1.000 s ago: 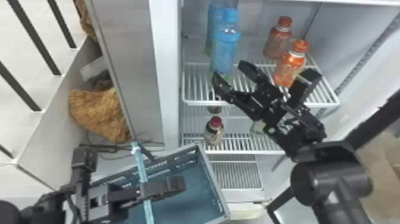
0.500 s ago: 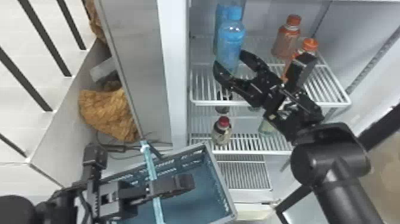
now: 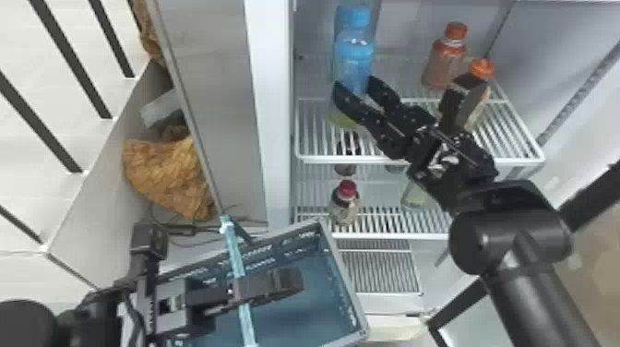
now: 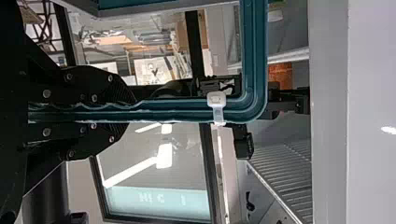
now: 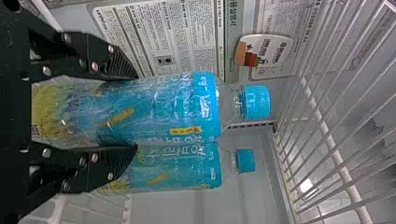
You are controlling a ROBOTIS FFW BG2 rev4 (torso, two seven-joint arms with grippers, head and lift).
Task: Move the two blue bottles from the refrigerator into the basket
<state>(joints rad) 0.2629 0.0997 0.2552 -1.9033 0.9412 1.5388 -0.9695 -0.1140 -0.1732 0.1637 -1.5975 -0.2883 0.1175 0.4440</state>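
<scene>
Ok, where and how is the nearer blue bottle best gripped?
Around the body of the nearer blue bottle, below its shoulder, coming level from the refrigerator's open front, I'd judge: it stands upright, its sides near parallel, and the other blue bottle is close behind.

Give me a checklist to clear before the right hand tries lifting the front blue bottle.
1. Right hand placed around the front blue bottle: ok.
2. Grip firm enough to lift: cannot tell.
3. Second blue bottle clear of the right hand: cannot tell; they overlap in the right wrist view.
4. Front blue bottle upright on the upper shelf: ok.
5. Left hand closed on the basket handle: ok.
6. Room inside the basket: ok, judging by the part in sight.
</scene>
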